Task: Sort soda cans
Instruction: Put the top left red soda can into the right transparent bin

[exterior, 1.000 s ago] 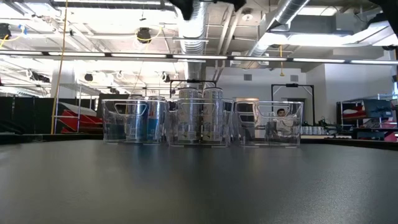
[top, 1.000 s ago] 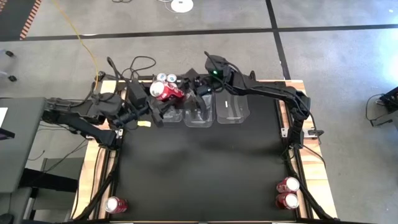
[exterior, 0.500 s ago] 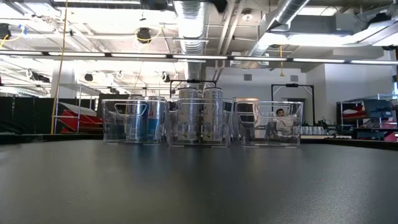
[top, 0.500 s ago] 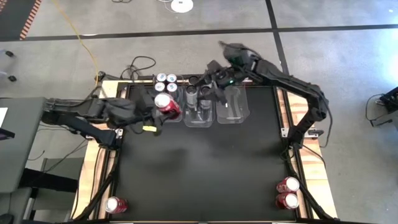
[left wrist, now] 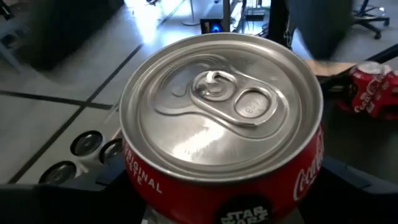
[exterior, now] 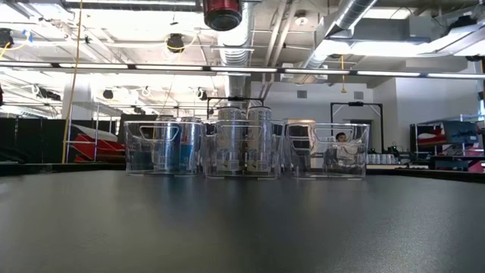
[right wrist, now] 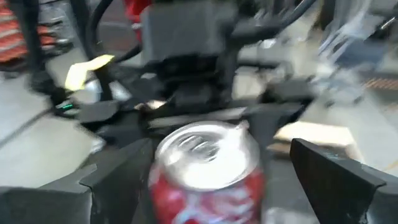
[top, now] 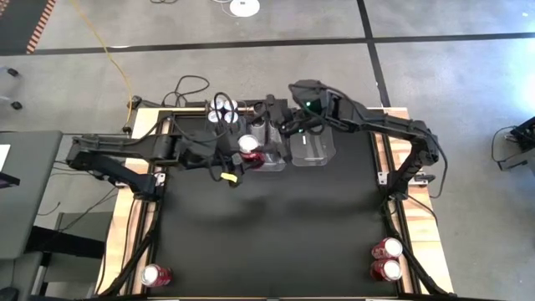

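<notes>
- Two grippers meet at the far edge of the table, above the clear bins.
- Left gripper point(top: 244, 153) is clamped around a red can point(top: 248, 145), holding it in the air over the middle bin point(top: 269, 155); in the low view the can point(exterior: 223, 15) hangs high above the bins.
- Right gripper point(top: 280, 130) sits just beside that can with its fingers spread wide, gripping nothing.
- Silver-topped cans point(top: 222, 108) stand in the left bin, grey cans point(exterior: 244, 140) in the middle bin.
- Right bin point(top: 311, 146) lies beside them.
- Two red cans point(top: 385, 258) lie at the near right corner, well apart from one red can point(top: 155, 275) at the near left corner.
</notes>
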